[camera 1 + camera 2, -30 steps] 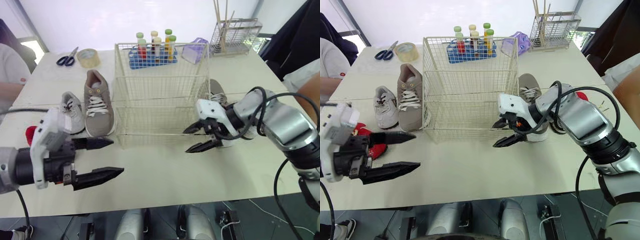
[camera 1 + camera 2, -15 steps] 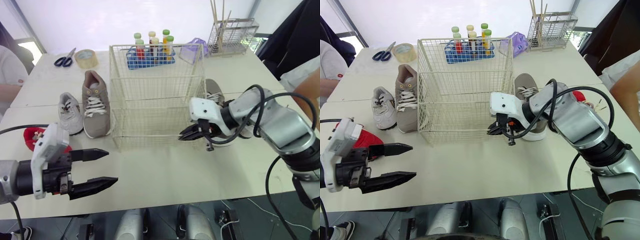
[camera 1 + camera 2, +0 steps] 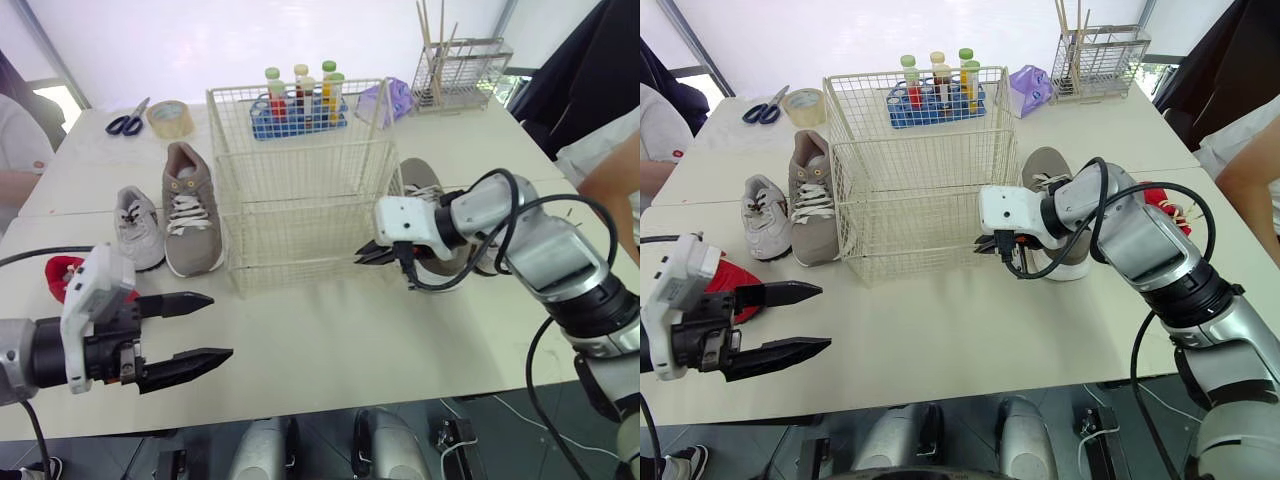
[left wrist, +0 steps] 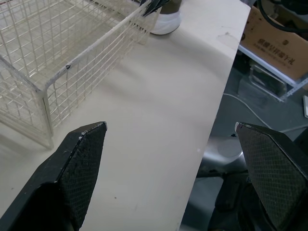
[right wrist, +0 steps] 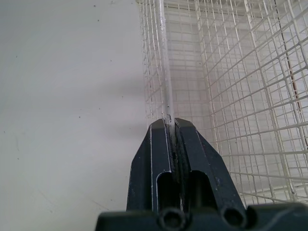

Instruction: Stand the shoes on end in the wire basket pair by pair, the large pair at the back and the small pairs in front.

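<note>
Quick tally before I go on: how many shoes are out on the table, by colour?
Large grey-brown shoes: 2, one left and one right of the wire basket.
Small white shoes: 2.
Small red shoes: 2.
Total: 6 shoes, none in the basket.

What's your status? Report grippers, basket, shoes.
Left gripper open over table. Right gripper shut on wire basket, near right corner. Basket empty; grey shoe, white shoe left of it, second grey shoe right. Nothing blocking.
</note>
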Available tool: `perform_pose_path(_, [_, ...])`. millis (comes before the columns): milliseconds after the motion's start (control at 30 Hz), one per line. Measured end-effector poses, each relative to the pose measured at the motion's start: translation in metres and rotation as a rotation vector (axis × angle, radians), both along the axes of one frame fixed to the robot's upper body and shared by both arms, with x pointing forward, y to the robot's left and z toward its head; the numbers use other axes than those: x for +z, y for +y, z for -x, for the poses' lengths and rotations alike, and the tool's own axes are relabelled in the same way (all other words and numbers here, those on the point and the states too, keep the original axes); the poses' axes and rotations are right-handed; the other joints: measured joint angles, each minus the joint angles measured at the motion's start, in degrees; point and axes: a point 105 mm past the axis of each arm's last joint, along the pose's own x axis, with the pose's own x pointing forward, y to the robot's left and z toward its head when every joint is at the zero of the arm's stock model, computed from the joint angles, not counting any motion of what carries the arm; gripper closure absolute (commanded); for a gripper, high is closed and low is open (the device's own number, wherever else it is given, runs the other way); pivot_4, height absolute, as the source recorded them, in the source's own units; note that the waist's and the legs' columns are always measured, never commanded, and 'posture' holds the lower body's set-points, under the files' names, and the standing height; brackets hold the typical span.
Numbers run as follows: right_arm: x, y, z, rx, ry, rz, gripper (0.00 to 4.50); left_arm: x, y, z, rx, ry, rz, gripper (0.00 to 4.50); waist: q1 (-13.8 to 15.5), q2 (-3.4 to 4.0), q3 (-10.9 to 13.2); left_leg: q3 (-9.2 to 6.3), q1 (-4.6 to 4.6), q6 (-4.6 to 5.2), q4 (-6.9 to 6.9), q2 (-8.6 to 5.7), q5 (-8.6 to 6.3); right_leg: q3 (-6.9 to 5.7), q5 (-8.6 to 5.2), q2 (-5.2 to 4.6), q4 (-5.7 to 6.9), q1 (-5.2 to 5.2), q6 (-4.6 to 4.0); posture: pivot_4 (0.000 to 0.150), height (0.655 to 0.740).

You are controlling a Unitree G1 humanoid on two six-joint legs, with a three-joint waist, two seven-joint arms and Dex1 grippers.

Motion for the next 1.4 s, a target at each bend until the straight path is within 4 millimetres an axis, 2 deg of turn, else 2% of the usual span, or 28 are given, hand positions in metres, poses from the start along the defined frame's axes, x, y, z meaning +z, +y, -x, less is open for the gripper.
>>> perform_pose_path(67, [-0.003, -0.001, 0.001, -0.019, 0.035, -0.006, 3.55, 0.0, 0.0, 0.0, 0.0, -0.002, 0.0, 0.0, 0.0, 0.0, 0.0, -0.01, -0.01, 0.0, 0.0, 0.0, 0.0, 0.0, 0.0, 0.0, 0.0, 0.0, 0.0, 0.15, 0.74])
perform_pose_path(167, [-0.014, -0.002, 0.005, -0.046, 0.116, -0.018, 2.03, 0.001, 0.002, -0.002, 0.007, -0.006, -0.001, 0.0, 0.0, 0.03, 0.0, 0.0, -0.04, 0.0, 0.0, -0.01, 0.0, 0.0, 0.0, -0.01, 0.0, -0.04, 0.0, 0.15, 0.74])
perform_pose_path(267, [-0.011, 0.002, 0.007, -0.051, 0.137, -0.044, 0.62, 0.004, 0.001, -0.004, 0.003, -0.023, -0.004, 0.0, 0.0, 0.04, 0.0, 0.0, -0.04, 0.0, 0.0, 0.0, 0.0, 0.0, 0.0, -0.01, 0.02, -0.05, 0.0, 0.15, 0.74])
perform_pose_path(333, [-0.004, 0.001, 0.007, -0.062, 0.153, -0.069, 0.62, 0.002, -0.001, -0.005, -0.005, -0.013, -0.005, 0.0, 0.0, 0.05, 0.0, 0.0, -0.05, 0.0, 0.0, -0.01, 0.0, 0.0, 0.0, -0.02, 0.03, -0.06, 0.0, 0.15, 0.74])
perform_pose_path(400, [0.014, 0.002, 0.011, -0.058, 0.178, -0.128, 0.62, 0.003, -0.001, -0.006, -0.008, -0.013, 0.001, 0.0, 0.0, 0.05, 0.0, -0.01, -0.06, 0.0, 0.0, -0.01, 0.0, 0.0, 0.0, -0.02, 0.03, -0.07, 0.0, 0.15, 0.74])
perform_pose_path(467, [0.045, 0.002, 0.022, -0.032, 0.241, -0.243, 0.62, 0.006, 0.001, -0.008, -0.005, -0.019, 0.007, 0.0, 0.1, 0.06, 0.1, -0.04, -0.06, 0.01, 0.0, -0.01, 0.0, 0.0, 0.0, -0.02, 0.03, -0.07, 0.0, 0.15, 0.74])
perform_pose_path(533, [0.085, -0.002, 0.037, 0.006, 0.302, -0.392, 0.62, 0.011, 0.0, -0.01, -0.012, -0.023, 0.035, 0.0, 0.1, 0.06, 0.1, -0.06, -0.06, 0.02, 0.0, -0.01, -0.01, -0.01, 0.0, -0.03, 0.02, -0.05, -0.01, 0.15, 0.74])
perform_pose_path(567, [0.099, -0.006, 0.042, 0.011, 0.312, -0.451, 0.62, 0.014, -0.002, -0.01, -0.022, -0.027, 0.056, 0.0, 0.2, 0.05, 0.1, -0.08, -0.06, 0.02, 0.0, -0.01, -0.01, -0.02, 0.01, -0.04, 0.01, -0.04, -0.01, 0.15, 0.74])
perform_pose_path(633, [0.132, -0.021, 0.042, -0.04, 0.284, -0.619, 0.1, 0.02, -0.011, -0.012, -0.052, -0.028, 0.145, 0.0, 0.3, 0.01, 0.0, -0.1, -0.02, 0.04, 0.0, -0.03, -0.04, -0.03, 0.02, -0.08, -0.01, 0.02, -0.02, 0.15, 0.74])
perform_pose_path(700, [0.144, -0.042, 0.028, -0.165, 0.243, -0.793, 0.02, 0.02, -0.025, -0.016, -0.081, -0.009, 0.253, 0.0, 0.4, -0.12, -0.1, -0.15, 0.02, 0.04, -0.01, -0.03, -0.04, -0.01, 0.05, -0.1, -0.08, 0.13, -0.05, 0.15, 0.74])
perform_pose_path(733, [0.137, -0.054, 0.023, -0.232, 0.243, -0.826, 0.02, 0.019, -0.031, -0.017, -0.093, 0.002, 0.291, 0.0, 0.7, -0.16, -0.1, -0.18, 0.01, 0.04, -0.01, -0.03, -0.04, -0.04, 0.06, -0.09, -0.12, 0.16, -0.06, 0.15, 0.74])
perform_pose_path(767, [0.121, -0.069, 0.018, -0.326, 0.249, -0.857, 0.02, 0.016, -0.039, -0.02, -0.09, 0.004, 0.329, 0.0, 1.1, -0.22, -0.1, -0.19, 0.03, 0.05, -0.02, -0.03, -0.04, -0.04, 0.06, -0.08, -0.14, 0.22, -0.05, 0.15, 0.74])
perform_pose_path(833, [0.078, -0.097, 0.01, -0.544, 0.296, -0.889, 0.02, 0.011, -0.056, -0.024, -0.082, 0.01, 0.412, 0.0, 1.8, -0.21, -0.1, -0.21, -0.1, 0.08, 0.02, -0.12, -0.03, 0.04, 0.1, -0.12, -0.14, 0.17, 0.01, 0.15, 0.74])
perform_pose_path(900, [0.034, -0.118, 0.03, -0.716, 0.325, -0.909, 0.02, 0.002, -0.073, -0.016, -0.094, 0.056, 0.425, 0.0, 2.5, -0.15, -0.1, -0.29, -0.13, 0.09, -0.06, -0.1, -0.03, 0.04, 0.12, -0.07, -0.18, 0.19, 0.05, 0.15, 0.74])
perform_pose_path(967, [0.005, -0.129, 0.049, -0.841, 0.311, -0.904, 0.02, -0.007, -0.088, -0.004, -0.12, 0.11, 0.427, 0.0, 2.8, 0.14, -0.1, -0.25, -0.14, 0.09, -0.11, -0.11, -0.03, 0.07, 0.11, -0.05, -0.28, 0.17, 0.06, 0.15, 0.74])
perform_pose_path(1067, [-0.008, -0.137, 0.061, -0.961, 0.176, -0.955, 0.02, -0.014, -0.103, 0.005, -0.161, 0.134, 0.416, 0.0, 2.5, 0.28, -0.2, -0.08, 0.14, 0.06, -0.04, -0.08, -0.01, 0.24, 0.12, 0.06, -0.15, 0.28, 0.04, 0.15, 0.74])
perform_pose_path(1167, [-0.018, -0.144, 0.066, -1.057, 0.056, -0.946, 0.02, -0.024, -0.108, 0.004, -0.163, 0.116, 0.356, 0.0, 2.7, 0.34, -0.2, -0.13, 0.4, 0.26, -0.04, -0.04, -0.19, 0.26, -0.05, 0.14, -0.21, 0.5, -0.17, 0.15, 0.74])
perform_pose_path(1267, [-0.036, -0.146, 0.069, -1.131, 0.016, -0.918, 0.02, -0.03, -0.108, 0.002, -0.161, 0.1, 0.324, 0.0, 2.8, 0.38, -0.3, -0.15, 0.47, 0.23, -0.04, -0.03, -0.19, 0.33, -0.07, 0.15, -0.22, 0.52, -0.19, 0.15, 0.74])
perform_pose_path(1400, [-0.056, -0.135, 0.074, -1.142, 0.049, -0.913, 0.02, -0.03, -0.107, -0.002, -0.156, 0.083, 0.321, 0.0, 2.6, 0.4, -0.3, -0.09, 0.23, 0.43, -0.07, -0.01, -0.1, 0.53, 0.08, 0.27, -0.18, 0.22, -0.33, 0.15, 0.74])
